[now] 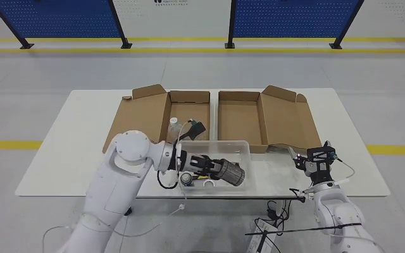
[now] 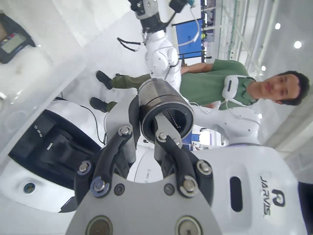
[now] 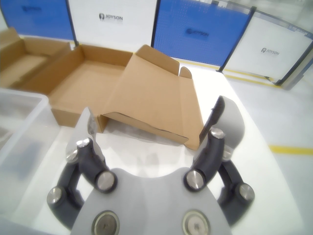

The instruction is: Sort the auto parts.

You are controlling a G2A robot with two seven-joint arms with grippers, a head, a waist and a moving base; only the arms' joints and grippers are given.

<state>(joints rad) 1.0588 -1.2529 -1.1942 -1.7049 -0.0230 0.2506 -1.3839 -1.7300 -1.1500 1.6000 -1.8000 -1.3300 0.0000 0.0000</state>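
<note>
Widest first: the white table (image 1: 63,145) carries two open brown cardboard boxes side by side at the back, the left cardboard box (image 1: 190,98) and the right cardboard box (image 1: 239,123). In front of them, at the near edge, is the clear plastic bin (image 1: 243,147).

The right cardboard box shows only brown floor, so I'd say nothing has been sorted into it yet. The left cardboard box has something pale near its inner wall, but I can't make out what it is.

Now the left gripper (image 2: 149,116). It's clamped onto the dark metal cylinder with a hollow bore (image 2: 168,103), one finger inside the bore and the other pressing the outer wall. From above, that cylinder lies on its side within the bin's outline, towards the bin's right end. It has clearly cleared the rim.

The right gripper (image 3: 151,113) is spread wide, holding nothing, near the table's right front edge, beside the right box's flap.

In the bin there's a ring-shaped metal part (image 1: 186,179) and a small white piece (image 1: 209,184). My read is that it's early: one part is in hand and more are left to sort.
</note>
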